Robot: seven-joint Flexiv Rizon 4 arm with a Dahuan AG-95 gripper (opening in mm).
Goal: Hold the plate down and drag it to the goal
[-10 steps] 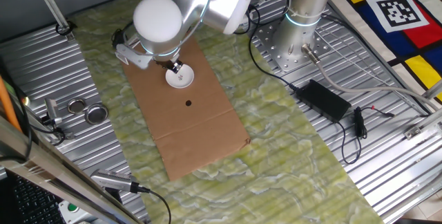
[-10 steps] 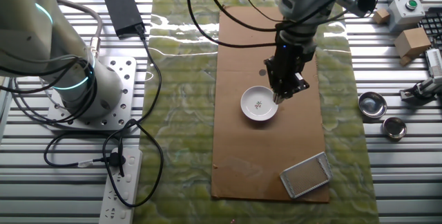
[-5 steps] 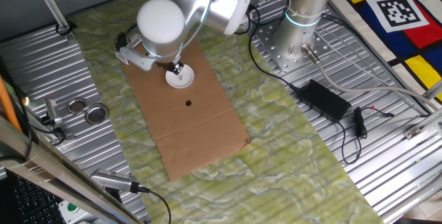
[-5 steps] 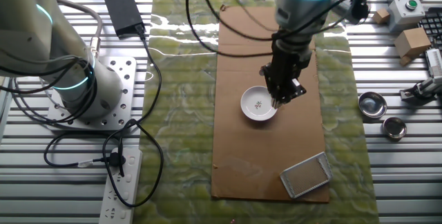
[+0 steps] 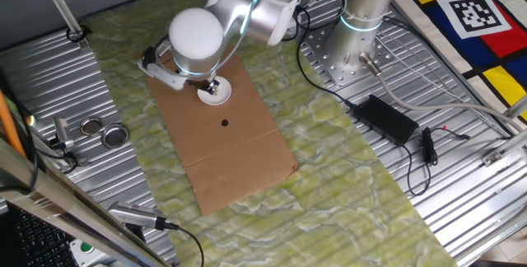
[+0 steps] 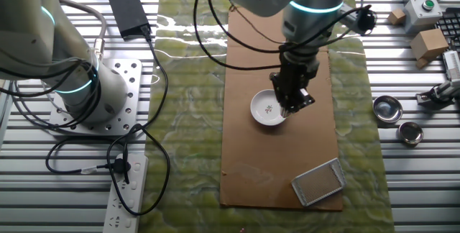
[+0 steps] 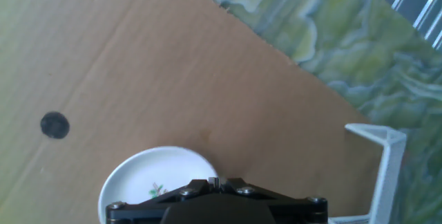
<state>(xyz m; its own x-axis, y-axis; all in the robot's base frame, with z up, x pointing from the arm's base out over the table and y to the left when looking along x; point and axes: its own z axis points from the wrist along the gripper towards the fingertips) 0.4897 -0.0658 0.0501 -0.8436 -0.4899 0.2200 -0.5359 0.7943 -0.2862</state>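
Note:
The plate (image 6: 266,108) is a small white disc with a green sprig mark, lying on the brown cardboard sheet (image 6: 244,53). It also shows in both fixed views (image 5: 217,96) and at the bottom of the hand view (image 7: 148,175). My gripper (image 6: 287,108) is shut, its tips together and pressed down on the plate's rim; it also shows in both fixed views (image 5: 211,86) and the hand view (image 7: 215,181). The goal (image 6: 318,183) is a whitish rectangular frame at a cardboard corner, apart from the plate. It also shows at the hand view's right edge (image 7: 384,160) and beside the arm (image 5: 158,67).
A black dot (image 7: 54,125) marks the cardboard beyond the plate, also seen in one fixed view (image 5: 225,122). Two round metal lids (image 6: 388,107) (image 6: 411,134) lie on the ribbed metal off the green mat. A black power brick (image 5: 385,119) and cables lie by the robot base (image 5: 350,49).
The arm has come down and the gripper tips have shifted slightly sideways. The plate has hardly moved.

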